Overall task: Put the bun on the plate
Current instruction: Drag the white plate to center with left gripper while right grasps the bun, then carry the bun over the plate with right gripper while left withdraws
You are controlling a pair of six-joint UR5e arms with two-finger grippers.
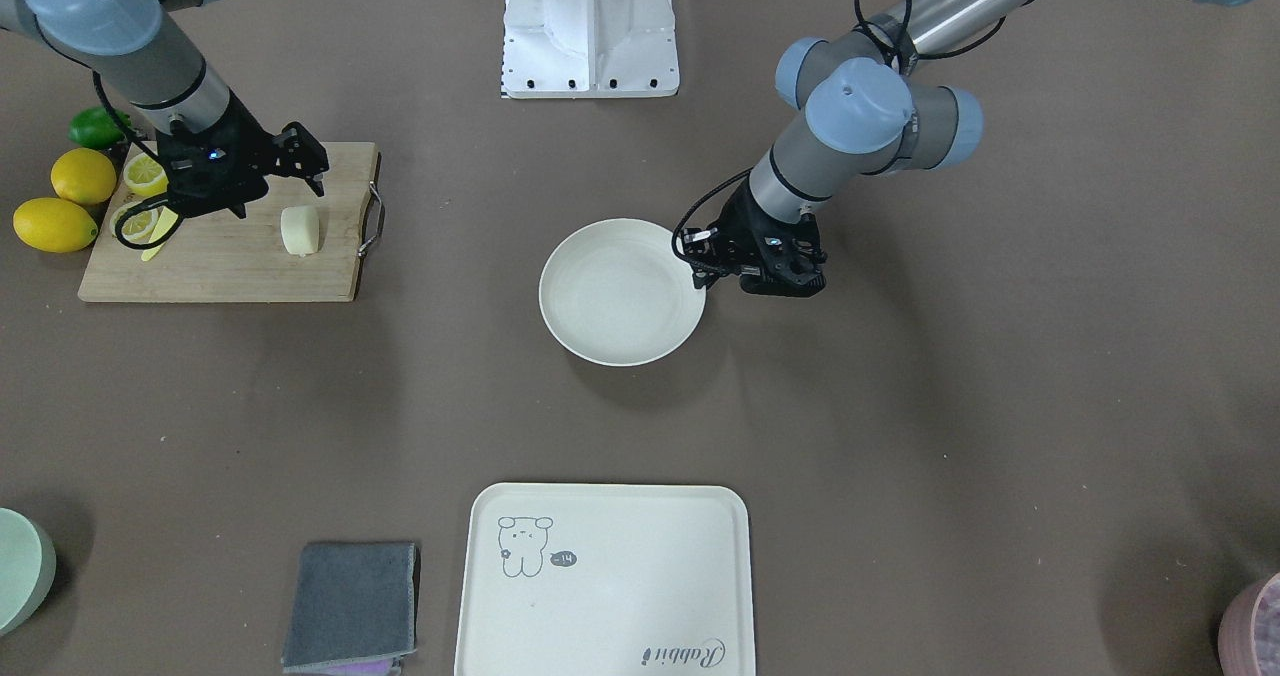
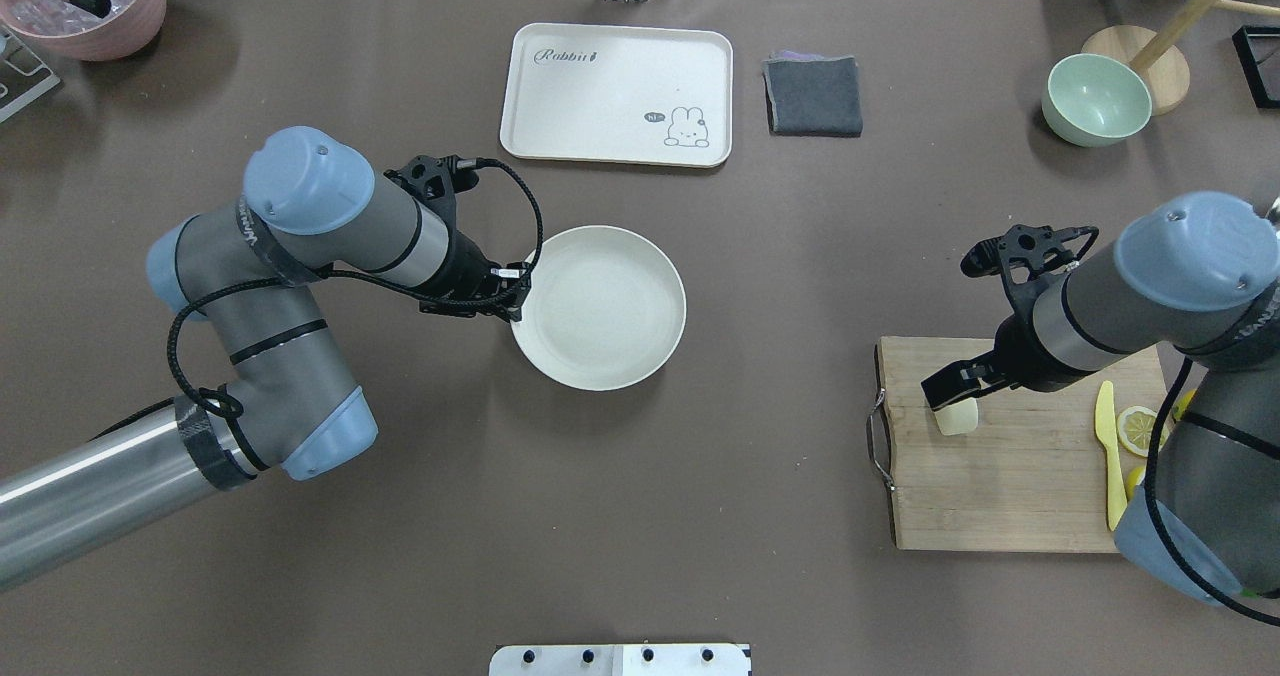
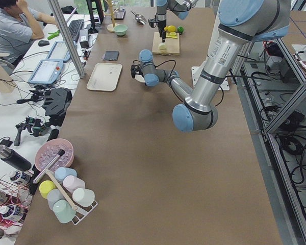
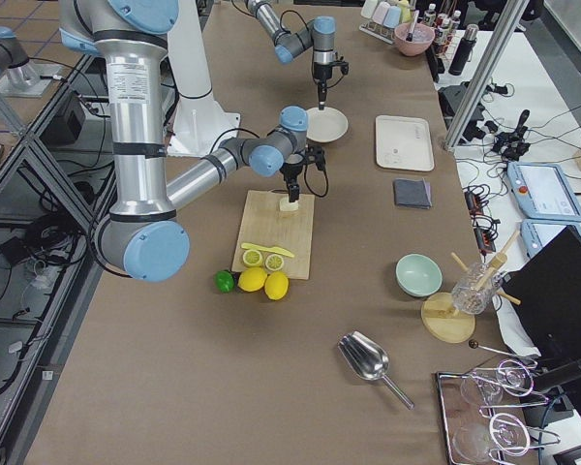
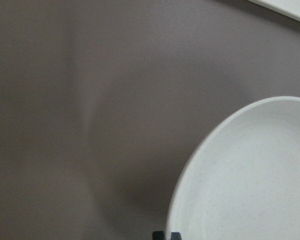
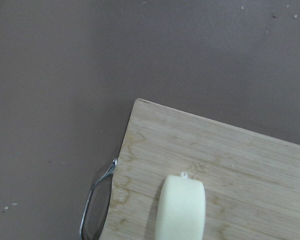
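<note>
Front view: the bun [image 1: 300,230] lies on the board [image 1: 220,266], well apart from the plate [image 1: 622,291], and the plate holds nothing. The right gripper [image 1: 280,196] hangs over the bun with its fingers apart, not closed on it as far as I can see. The left gripper [image 1: 703,274] is at the plate's rim, on the side away from the board.

Overhead: one right finger is just beside the bun on its plate-facing side; the other is hidden under the arm. The bun looks flat on the wood, so it isn't lifted.

Side views: too small to add more than the right gripper above the bun.

Left wrist: two dark fingertips [image 5: 160,234] are close together right at the plate's rim. I can't tell if the rim is pinched between them.

Right wrist: the bun is low-centre on the board, near the handle [image 6: 97,207] on the plate-facing edge. No fingers in frame.

My read: nothing is done yet. This looks like the approach to the grasp. Grasp, lift, carry to the plate and release are all left.
</note>
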